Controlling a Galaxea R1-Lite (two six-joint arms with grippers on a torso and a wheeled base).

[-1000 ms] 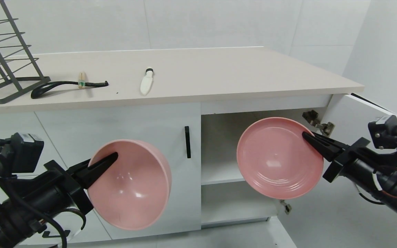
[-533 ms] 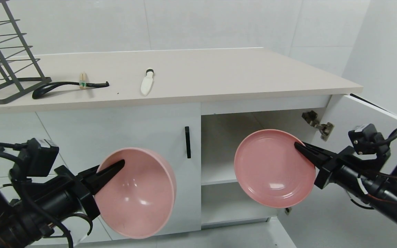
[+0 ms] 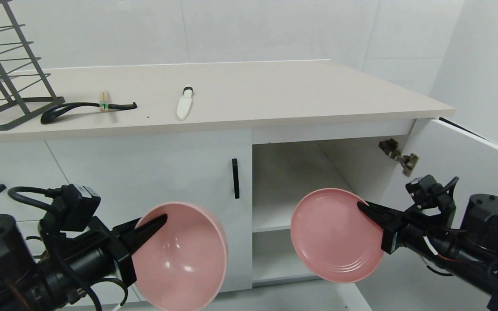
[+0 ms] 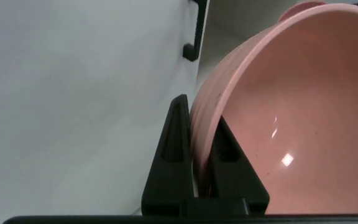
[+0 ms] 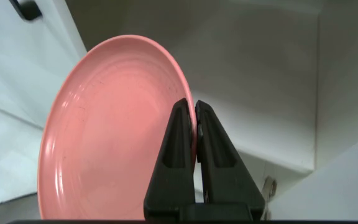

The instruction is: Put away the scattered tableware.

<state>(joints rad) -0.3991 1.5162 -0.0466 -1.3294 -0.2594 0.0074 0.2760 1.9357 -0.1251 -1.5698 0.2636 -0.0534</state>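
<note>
Two grippers each holding pink tableware in front of a white cabinet. Left gripper clamped on the rim of a pink bowl, one finger inside and one outside the wall, as the left wrist view confirms (gripper, bowl); the bowl is held on edge, its hollow facing the camera, low in front of the closed left-hand cabinet door and below its black handle. Right gripper clamped on the rim of a pink plate, likewise seen in the right wrist view (gripper, plate); the plate is held nearly upright before the open right-hand compartment, level with the inner shelf; it touches neither shelf nor cabinet floor. Right-hand door swung open, its hinge exposed. On the surface above: a black ladle with a small wooden piece at its handle; a white utensil with a black end, well apart from the ladle; a dark wire rack at the far left.
</note>
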